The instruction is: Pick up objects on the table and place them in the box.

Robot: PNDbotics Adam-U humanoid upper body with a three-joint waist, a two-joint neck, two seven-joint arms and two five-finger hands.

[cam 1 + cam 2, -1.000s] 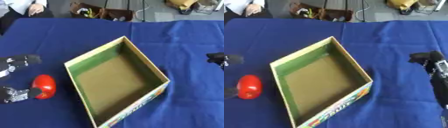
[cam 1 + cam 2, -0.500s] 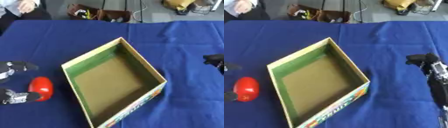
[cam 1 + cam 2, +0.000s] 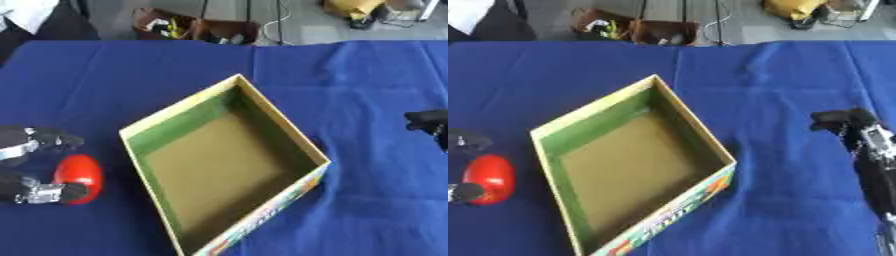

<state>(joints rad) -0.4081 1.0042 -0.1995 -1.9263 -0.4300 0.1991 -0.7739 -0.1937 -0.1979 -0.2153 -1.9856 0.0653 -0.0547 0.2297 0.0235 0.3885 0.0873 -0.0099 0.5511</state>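
A tabletop (image 3: 350, 70) covered in a dark blue cloth fills the scene; beyond its far edge lies a grey floor with cables, a brown open container and a yellow item.

The left hand (image 3: 35, 165) enters from the left edge of the left eye view. Its fingers and thumb are spread open around a red egg-shaped object (image 3: 79, 171): one black digit lies at the upper side of the object, and a second digit with a silver joint crosses its lower side. The upper digit stands clear of the object. The object rests on the cloth. The object lies outside the box, just beside the box's left corner.

The box (image 3: 232, 97) is an open cardboard tray set diagonally near the middle of the tabletop, one corner pointing away from the robot. Its inner walls are green, its floor is brown, its rim is pale yellow and its outer near wall carries multicoloured print. Nothing lies inside it.

The right hand (image 3: 852, 125) shows at the right side, well apart from the box, above the cloth. Its fingers are curled and hold nothing. The black forearm with a silver joint runs toward the lower right corner.
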